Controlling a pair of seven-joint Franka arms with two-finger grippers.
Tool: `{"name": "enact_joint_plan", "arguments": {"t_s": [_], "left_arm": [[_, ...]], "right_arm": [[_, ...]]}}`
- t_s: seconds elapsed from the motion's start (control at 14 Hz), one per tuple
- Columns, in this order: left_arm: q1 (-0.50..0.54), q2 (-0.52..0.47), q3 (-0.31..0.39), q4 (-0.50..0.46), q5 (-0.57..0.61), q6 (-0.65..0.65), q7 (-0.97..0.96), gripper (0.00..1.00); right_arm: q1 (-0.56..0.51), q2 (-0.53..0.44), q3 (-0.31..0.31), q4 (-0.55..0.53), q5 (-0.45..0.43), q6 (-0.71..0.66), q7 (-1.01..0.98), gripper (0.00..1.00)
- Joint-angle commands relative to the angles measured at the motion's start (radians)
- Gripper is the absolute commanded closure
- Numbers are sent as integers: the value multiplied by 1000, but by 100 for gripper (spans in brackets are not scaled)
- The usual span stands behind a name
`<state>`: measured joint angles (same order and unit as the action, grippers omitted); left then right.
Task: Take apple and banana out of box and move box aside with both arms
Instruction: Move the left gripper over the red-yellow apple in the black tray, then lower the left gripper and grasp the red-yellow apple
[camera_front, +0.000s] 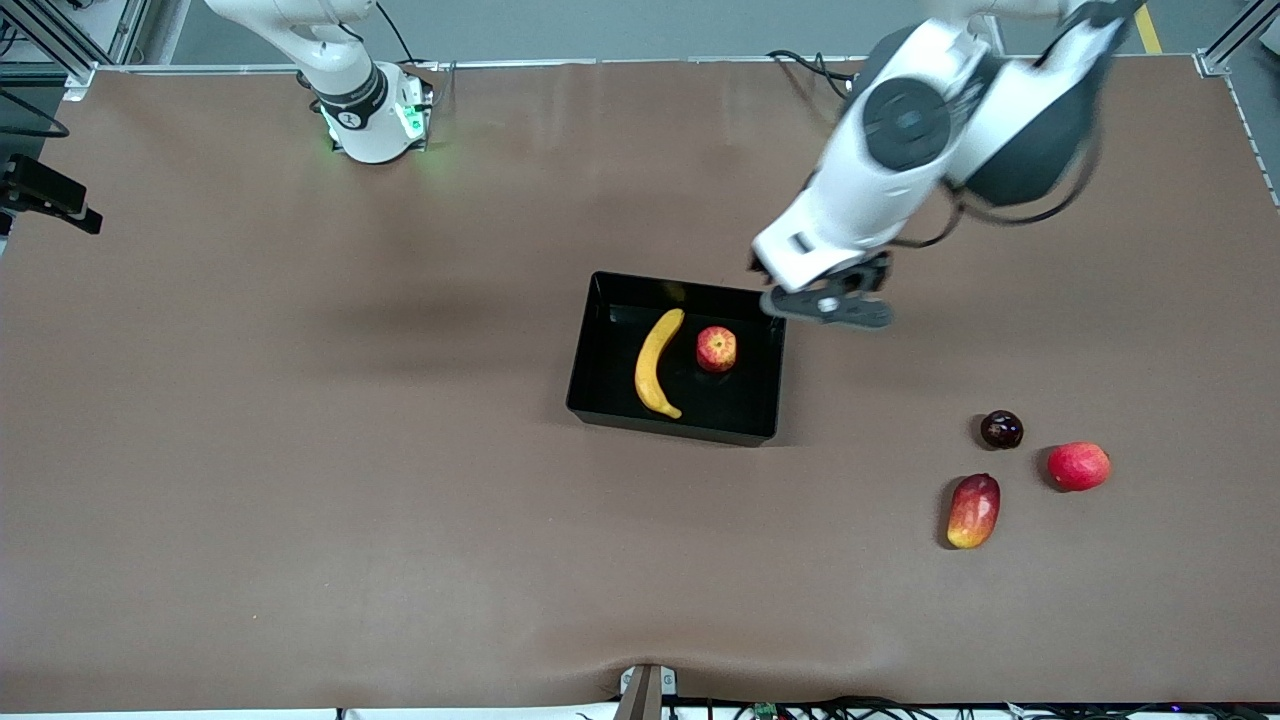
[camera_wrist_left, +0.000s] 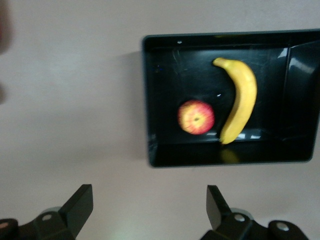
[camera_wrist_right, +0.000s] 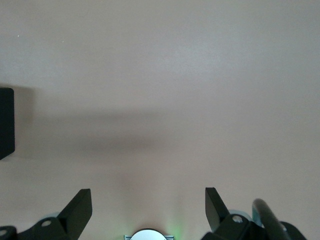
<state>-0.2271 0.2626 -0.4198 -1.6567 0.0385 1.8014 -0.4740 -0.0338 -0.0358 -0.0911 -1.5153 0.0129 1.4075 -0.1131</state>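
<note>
The black box sits at mid table. The yellow banana and the small red apple lie side by side in it. My left gripper is open and empty, up over the table just off the box's corner toward the left arm's end. Its wrist view shows its own gripper above bare table, with the box, the banana and the apple. My right gripper is open and empty over bare table, with only a bit of the box in sight. It is at the left edge of the front view.
Three other fruits lie toward the left arm's end, nearer the front camera than the box: a dark round fruit, a plain red roundish fruit and an oblong red-yellow mango-like fruit. The right arm's base stands at the table's edge.
</note>
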Motion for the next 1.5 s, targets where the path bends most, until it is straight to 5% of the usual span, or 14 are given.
{"name": "enact_joint_plan", "arguments": {"t_s": [0.0, 0.5, 1.07, 1.29, 1.36, 1.43], "left_arm": [[-67, 70, -5, -29, 56, 111, -118, 0], [-130, 273, -4, -60, 179, 286, -371, 0], [-126, 351, 1, -116, 256, 401, -422, 4], [-117, 365, 1, -140, 294, 429, -434, 25], [-115, 369, 1, -137, 294, 429, -436, 39], [-112, 369, 1, -135, 294, 431, -436, 64]], "right_arm": [[-18, -1, 16, 3, -17, 5, 9, 0], [-23, 8, 14, 6, -21, 7, 7, 0], [-23, 8, 14, 9, -22, 22, 7, 0], [-24, 14, 14, 9, -19, 24, 9, 0], [-24, 16, 14, 9, -19, 24, 9, 0], [-24, 17, 14, 9, -18, 24, 10, 0]]}}
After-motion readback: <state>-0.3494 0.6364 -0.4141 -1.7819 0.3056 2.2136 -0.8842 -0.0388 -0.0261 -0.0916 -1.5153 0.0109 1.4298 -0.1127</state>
